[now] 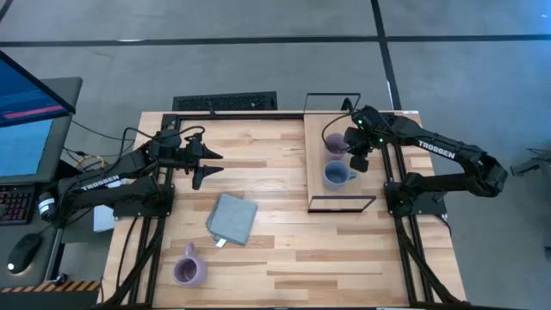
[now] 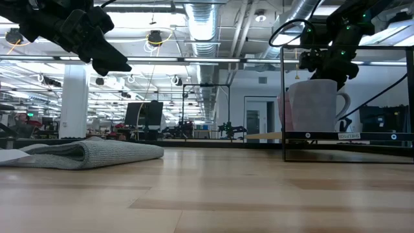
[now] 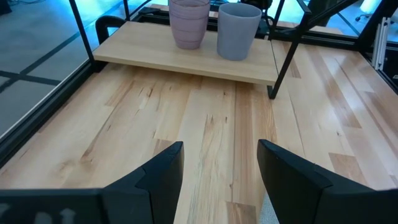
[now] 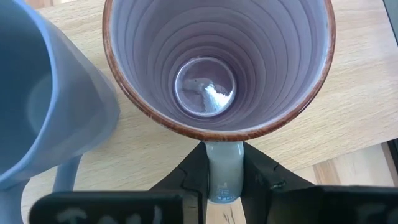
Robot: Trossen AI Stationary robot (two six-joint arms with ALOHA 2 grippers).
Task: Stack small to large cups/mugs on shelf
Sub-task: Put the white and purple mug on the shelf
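A lavender mug [image 1: 333, 142] and a blue-grey mug [image 1: 337, 176] stand upright side by side on the light wood shelf [image 1: 318, 194] at the table's far right. They also show in the left wrist view as lavender mug [image 3: 189, 23] and blue-grey mug [image 3: 237, 31]. My right gripper [image 4: 224, 163] is shut on the lavender mug [image 4: 217, 62]. A second lavender mug [image 1: 188, 269] stands on the table near its front left. My left gripper [image 1: 209, 164] hangs open above the table's left half, holding nothing. My right gripper pinches the lavender mug's handle [image 4: 224, 182] between its two fingers [image 4: 186, 180]. The fingers come from above, slanting in from the table's right side. The mug stands upright with its base on the shelf board [image 3: 186, 59].
A folded grey cloth [image 1: 232, 218] lies on the table between the shelf and the second lavender mug. The shelf's black wire frame [image 1: 343, 203] rises around the board. A black floor grille sits beyond the far edge. Bare wood lies at the table's middle and front right.
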